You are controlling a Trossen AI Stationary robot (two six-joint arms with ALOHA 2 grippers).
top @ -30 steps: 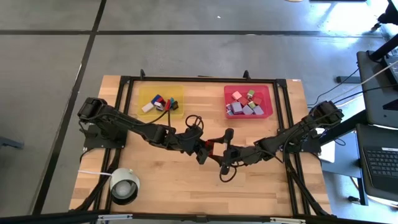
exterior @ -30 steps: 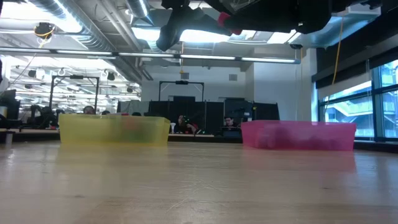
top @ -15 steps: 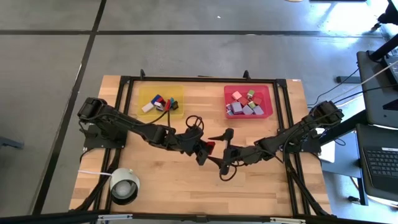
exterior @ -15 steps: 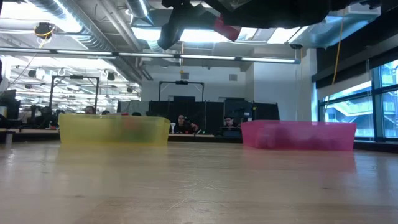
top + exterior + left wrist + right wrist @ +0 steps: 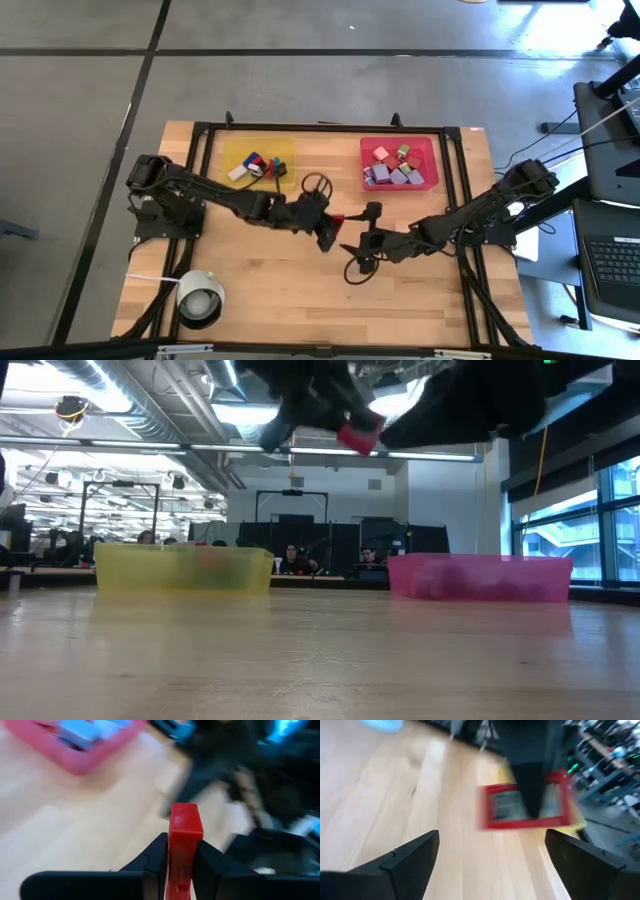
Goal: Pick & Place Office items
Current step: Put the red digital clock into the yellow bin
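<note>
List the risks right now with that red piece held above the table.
The left gripper pinches the red piece only at its lower end, high above the table; it could slip and fall. The open right gripper sits close, so the arms might collide.

Both arms are dark, nearly black, built of slim jointed segments that widen into rounded housings at the shoulder ends. Thin black cables loop free near each wrist. The left gripper (image 5: 330, 226) has two flat, matte black fingers (image 5: 155, 865) with angular, tapering tips. The right gripper (image 5: 358, 243) carries the same black wedge-shaped fingers (image 5: 410, 855), plain and unmarked.
</note>
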